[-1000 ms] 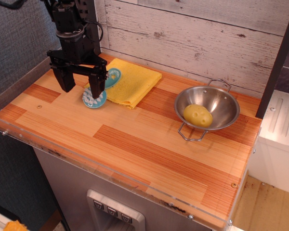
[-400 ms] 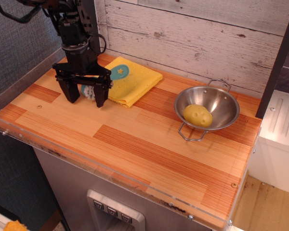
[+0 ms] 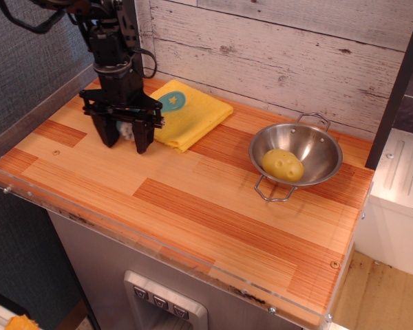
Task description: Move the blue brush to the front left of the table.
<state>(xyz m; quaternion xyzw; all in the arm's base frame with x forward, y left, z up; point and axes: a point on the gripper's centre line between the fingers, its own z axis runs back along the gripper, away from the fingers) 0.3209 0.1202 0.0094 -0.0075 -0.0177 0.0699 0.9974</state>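
Observation:
The blue brush lies at the back left of the table (image 3: 193, 206). Its teal handle (image 3: 172, 102) rests on the yellow cloth (image 3: 193, 117), and its white bristles (image 3: 127, 128) show between my fingers. My gripper (image 3: 126, 141) is down at the tabletop, straddling the brush head. The left finger (image 3: 110, 135) and right finger (image 3: 143, 139) stand close on either side of the head. The jaws are still apart. I cannot tell whether the pads touch the head. Most of the head is hidden by the gripper.
A steel bowl (image 3: 316, 148) with wire handles holds a yellow potato-like toy (image 3: 283, 165) at the right. A whitewashed plank wall (image 3: 275, 55) runs behind the table. A clear acrylic rim (image 3: 27, 196) edges the front and left sides.
The gripper has come down around the brush head and its fingers have narrowed from wide open to close beside the head. The brush handle has shifted slightly up and right on the cloth.

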